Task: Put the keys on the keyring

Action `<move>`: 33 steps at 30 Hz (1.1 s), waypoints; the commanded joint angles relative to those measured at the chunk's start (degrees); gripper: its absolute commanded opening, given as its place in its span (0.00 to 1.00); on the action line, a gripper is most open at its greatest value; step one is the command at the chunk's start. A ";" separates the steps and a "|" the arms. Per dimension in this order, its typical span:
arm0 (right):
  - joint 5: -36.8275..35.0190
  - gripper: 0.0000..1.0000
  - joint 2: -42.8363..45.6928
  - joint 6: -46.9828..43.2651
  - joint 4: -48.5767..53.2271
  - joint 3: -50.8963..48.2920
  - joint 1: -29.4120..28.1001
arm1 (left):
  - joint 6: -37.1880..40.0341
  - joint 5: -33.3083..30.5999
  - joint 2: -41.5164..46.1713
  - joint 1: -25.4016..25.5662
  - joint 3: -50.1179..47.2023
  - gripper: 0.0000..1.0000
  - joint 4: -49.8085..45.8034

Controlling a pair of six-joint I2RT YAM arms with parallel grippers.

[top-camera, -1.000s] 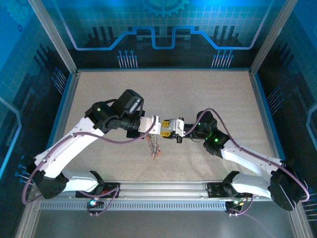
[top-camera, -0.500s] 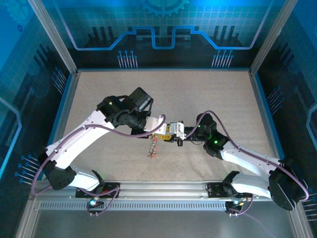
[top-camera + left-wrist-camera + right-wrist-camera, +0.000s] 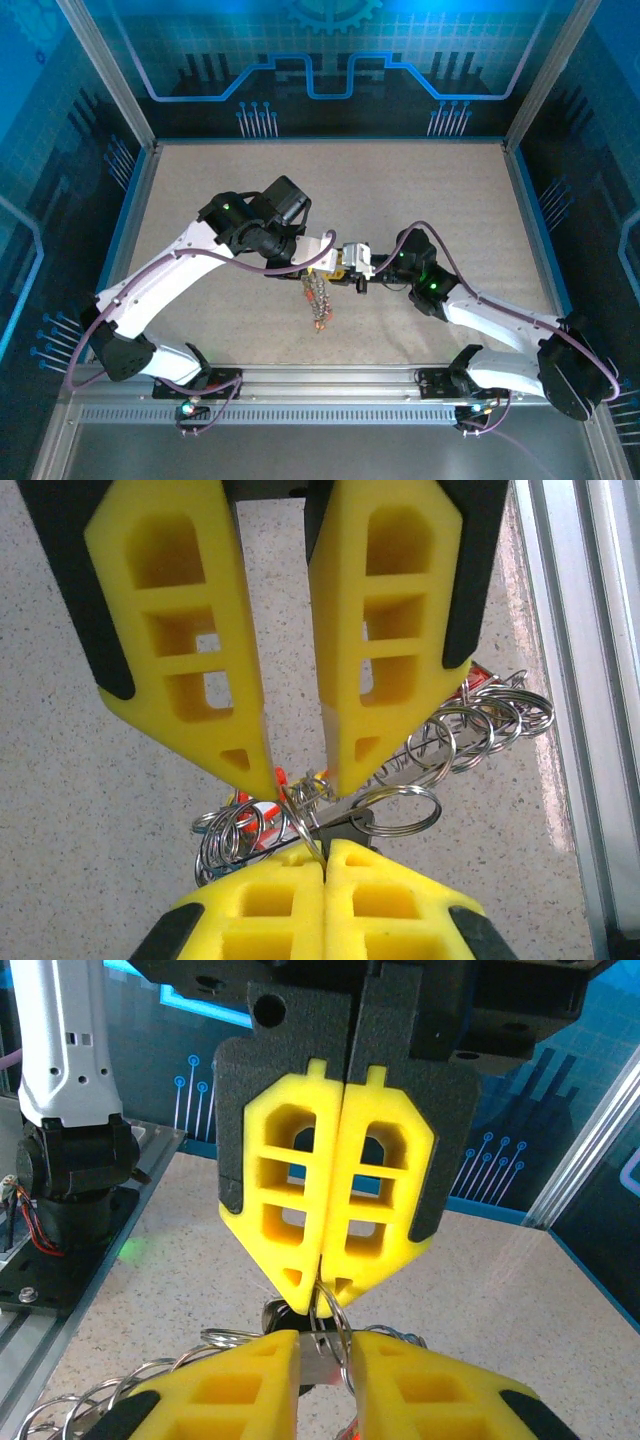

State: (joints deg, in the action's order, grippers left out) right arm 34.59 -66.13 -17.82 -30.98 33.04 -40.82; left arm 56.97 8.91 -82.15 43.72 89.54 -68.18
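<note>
**Speckled table, two grippers nose to nose over a key bunch**

Top view: beige speckled table [image 3: 430, 190] inside blue printed walls. The left gripper [image 3: 330, 262] and right gripper [image 3: 348, 266] meet tip to tip near the middle, raised off the surface. A chain of rings [image 3: 318, 303] carrying the keys hangs below the meeting point; I cannot tell whether its lower end touches the table.

Left wrist view: left gripper [image 3: 325, 848] at the bottom, pads pressed together on the thin wire of the keyring [image 3: 308, 835]. The right gripper [image 3: 305, 780] points down from above, pads a little apart, with wire loops and a scrap of red between them. Red tags [image 3: 262, 812] sit lower left; linked rings trail off toward the aluminium rail [image 3: 580, 680].

Right wrist view: right gripper [image 3: 325, 1340] at the bottom, pads slightly apart with a flat silvery key [image 3: 315, 1362] filling the gap; I judge it not yet clamped on that key. The left gripper [image 3: 325, 1282] faces the lens, pads together; ring wire comes out of its tips and curves beside the key. An arm base [image 3: 70, 1160] stands behind on the left.

Progress, as a judgement: tags and several keys look strung; one key is near the ring, not yet gripped. Whether it has caught the wire is too fine to tell, and the number left is unknown.

Look of the thing: bright, thin, springy wire in a crowded tangle of small loops.
</note>
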 commanded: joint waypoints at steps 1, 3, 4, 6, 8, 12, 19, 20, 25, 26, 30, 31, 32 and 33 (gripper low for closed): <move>0.01 0.22 -0.25 1.44 -2.46 -0.74 -0.31 | 0.04 5.22 1.47 0.40 0.48 0.00 3.49; 0.08 0.23 0.28 1.43 -4.13 -1.60 -0.10 | 0.25 4.78 1.47 0.44 0.05 0.00 3.45; 0.56 0.23 0.56 1.12 -5.05 -1.98 -0.13 | 0.20 4.44 1.49 0.39 -0.31 0.00 3.69; 0.87 0.23 1.09 0.14 -4.99 -2.27 -0.05 | 0.51 3.81 1.62 0.40 -1.38 0.00 4.51; 0.15 0.24 1.71 -0.69 -4.79 -2.62 -0.05 | 0.74 3.77 1.48 0.44 -1.98 0.00 4.90; -2.18 0.25 1.90 -1.16 -5.27 -3.26 0.12 | 0.56 4.19 1.69 0.45 -2.06 0.00 4.99; -2.12 0.27 0.97 -0.68 -6.81 -3.34 0.30 | 1.14 3.68 2.07 0.46 -2.61 0.00 4.97; -2.41 0.26 0.78 -0.71 -6.52 -3.11 0.32 | 1.03 3.90 2.23 0.42 -2.77 0.00 5.04; -2.19 0.17 -0.08 -1.35 -4.67 -2.24 0.03 | 1.00 4.23 2.85 0.41 -2.87 0.00 5.84; -2.16 0.17 -0.38 -1.55 -4.06 -1.99 -0.12 | 0.88 4.32 2.95 0.40 -2.79 0.00 5.85; -2.77 0.18 -1.22 -1.71 -2.63 -1.04 -0.64 | 1.03 4.19 3.64 0.32 -3.78 0.00 6.78; -2.48 0.18 -1.72 -1.39 -3.03 -0.96 -0.59 | 1.08 4.12 3.66 0.37 -4.05 0.00 7.01; -2.22 0.16 -2.25 -1.07 -3.70 -1.00 -0.63 | 1.06 4.08 3.72 0.35 -4.31 0.00 7.19; -2.08 0.12 -2.62 -0.68 -4.57 -0.96 -0.68 | 0.87 3.99 3.75 0.31 -4.65 0.00 7.51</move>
State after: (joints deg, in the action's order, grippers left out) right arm 32.58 -67.61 -18.85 -34.41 30.46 -40.86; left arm 57.17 10.35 -80.25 43.77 85.80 -62.92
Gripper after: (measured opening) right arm 0.139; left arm 0.062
